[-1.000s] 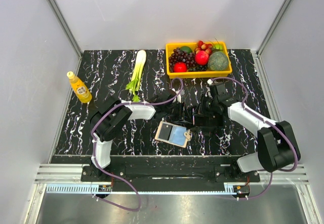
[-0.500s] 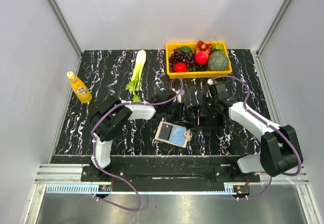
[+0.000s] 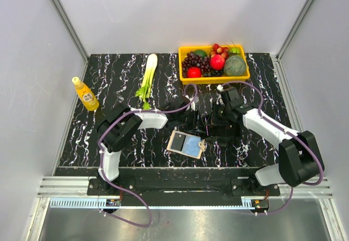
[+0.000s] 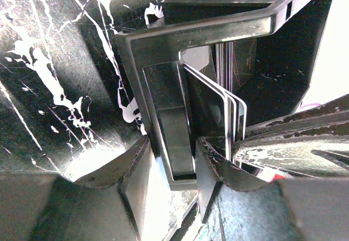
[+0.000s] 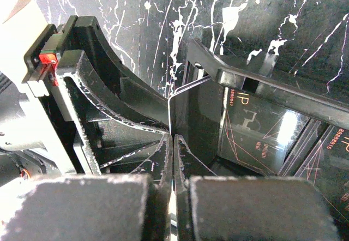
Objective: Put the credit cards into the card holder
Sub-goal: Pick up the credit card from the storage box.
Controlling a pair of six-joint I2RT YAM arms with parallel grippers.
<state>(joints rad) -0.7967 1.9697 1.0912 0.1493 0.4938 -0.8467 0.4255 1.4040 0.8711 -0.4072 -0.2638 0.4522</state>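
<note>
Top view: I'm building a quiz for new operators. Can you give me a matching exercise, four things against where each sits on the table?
Things: 1 bottle; 2 celery; 3 fruit tray; 4 card holder.
Places: a near side, middle; b far side, right half; c left edge; d far side, left of centre.
Pairs: 1-c, 2-d, 3-b, 4-a.

the top view was bright, even and sharp, with only soft shadows falling on the black marble table (image 3: 109, 83). both wrist views, close above the table, were dimmer and blurred along their near edges; glare whitened the table's veins and gleamed off the glossy credit cards (image 5: 256, 137).
</note>
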